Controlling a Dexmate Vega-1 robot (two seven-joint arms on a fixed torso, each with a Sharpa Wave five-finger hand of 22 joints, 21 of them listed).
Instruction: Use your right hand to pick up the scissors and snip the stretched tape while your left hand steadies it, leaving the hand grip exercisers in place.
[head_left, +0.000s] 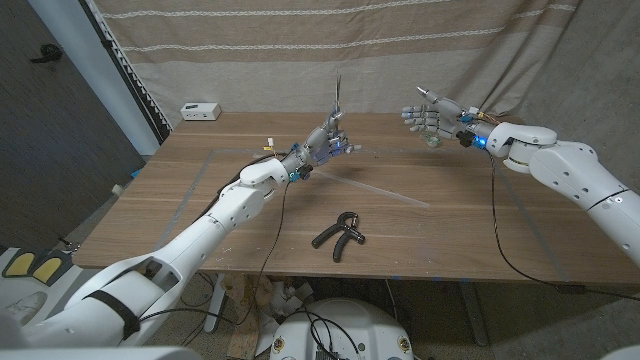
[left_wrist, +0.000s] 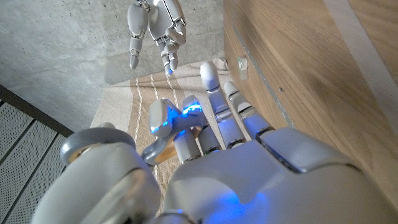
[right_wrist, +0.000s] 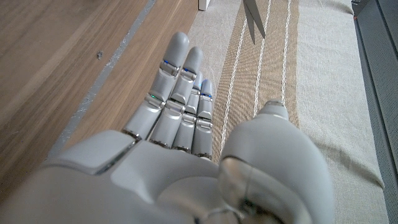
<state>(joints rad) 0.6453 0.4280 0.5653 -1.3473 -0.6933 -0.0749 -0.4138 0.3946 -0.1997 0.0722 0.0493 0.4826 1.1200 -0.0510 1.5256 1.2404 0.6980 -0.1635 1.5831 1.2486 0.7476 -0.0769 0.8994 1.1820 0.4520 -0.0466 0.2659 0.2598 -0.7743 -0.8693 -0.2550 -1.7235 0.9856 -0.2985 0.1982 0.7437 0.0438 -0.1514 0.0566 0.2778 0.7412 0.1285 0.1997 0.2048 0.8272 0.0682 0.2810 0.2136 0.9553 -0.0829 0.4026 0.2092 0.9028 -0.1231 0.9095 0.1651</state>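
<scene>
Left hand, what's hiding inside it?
The left hand holds scissors; the blades poke up out of it. The handles are mostly covered by the hand, so the grip on them cannot be seen.

Both arms are glossy white shells with rounded segments, black bands at the joints and a thin black cable trailing from each wrist. The left hand (head_left: 328, 140) and right hand (head_left: 432, 116) are grey metal with pale jointed fingers (right_wrist: 180, 68) (small blue lights glow at wrists and knuckles).
</scene>
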